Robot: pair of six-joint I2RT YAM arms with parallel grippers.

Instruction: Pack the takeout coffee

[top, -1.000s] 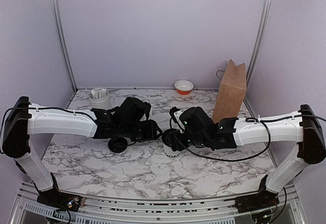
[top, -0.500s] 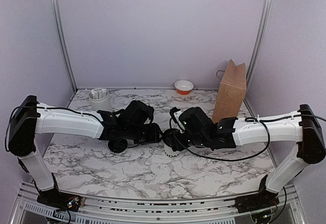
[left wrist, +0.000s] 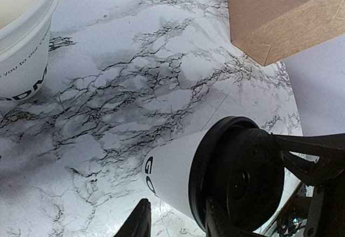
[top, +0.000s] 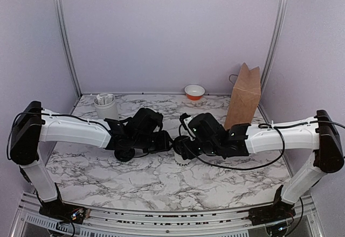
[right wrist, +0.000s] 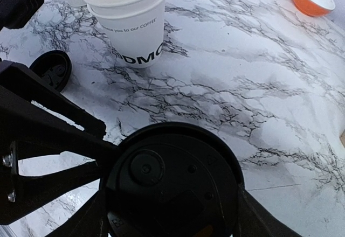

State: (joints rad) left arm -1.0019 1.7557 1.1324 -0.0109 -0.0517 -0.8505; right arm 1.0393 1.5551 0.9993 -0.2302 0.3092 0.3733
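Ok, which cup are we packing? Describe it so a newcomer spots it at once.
On the white marble table, look nearer and left of the tall brown paper bag. There is a small white paper cup with dark lettering low on its side. Unlike the open stack of nested white paper cups nearby, it alone wears a black round plastic lid.

I can see a brown paper bag [top: 243, 97] upright at the far right of the marble table [top: 161, 183]. An orange bowl [top: 194, 91] sits along the back edge, a white packet holder [top: 105, 106] far left, and there are nested white cups [right wrist: 132, 16].
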